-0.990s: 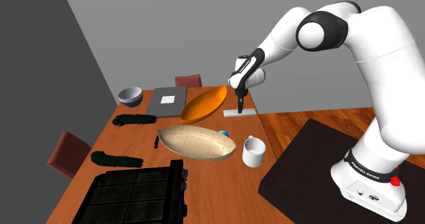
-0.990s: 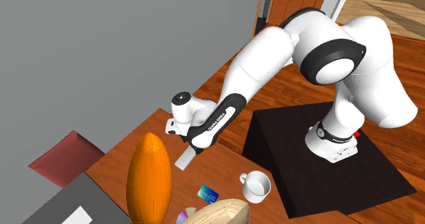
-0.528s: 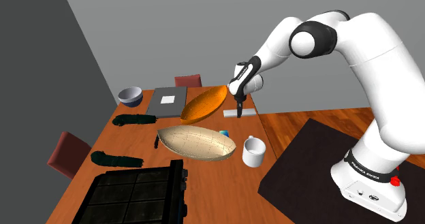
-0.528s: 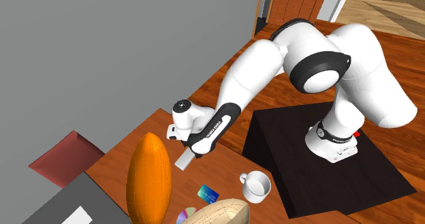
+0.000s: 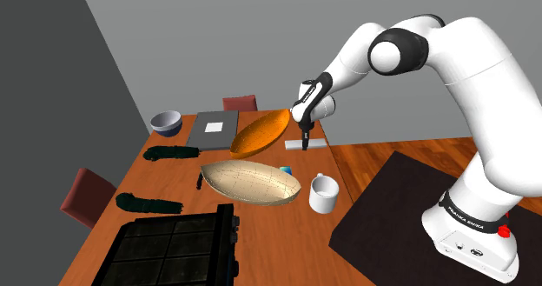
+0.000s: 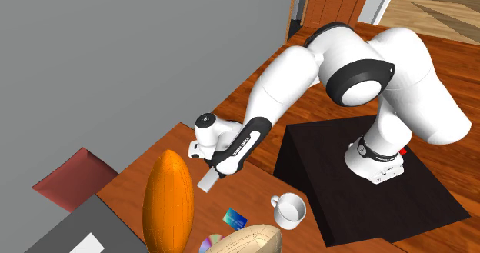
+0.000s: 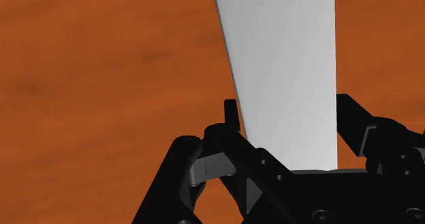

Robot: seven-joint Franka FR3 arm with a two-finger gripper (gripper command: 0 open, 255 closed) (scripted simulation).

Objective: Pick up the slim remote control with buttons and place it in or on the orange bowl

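The slim remote [image 7: 286, 86] is drawn as a plain light grey slab and lies flat on the brown wooden table [image 7: 102, 73]. My gripper [image 7: 289, 110] straddles its middle, and both black fingers [image 7: 231, 114] press against its long edges. In the shoulder view the gripper [image 5: 306, 139] stands upright over the remote [image 5: 316, 143], at the table's far corner. The orange bowl [image 5: 261, 131] is long and oval and lies just to that view's left of the remote. In the second exterior view the remote [image 6: 208, 182] pokes out below the hand, beside the orange bowl [image 6: 168, 201].
A tan oval bowl [image 5: 252, 182], a small blue card [image 5: 285, 169] and a white mug [image 5: 323, 193] sit nearer the stand. A grey flat slab [image 5: 214, 129], a blue-grey bowl [image 5: 166, 122], two dark objects [image 5: 176, 153] and a black grid-topped block [image 5: 174, 249] fill the shoulder view's left.
The arm came down onto the remote in the first half second and has stayed there since. The fingers have closed against the remote's edges.
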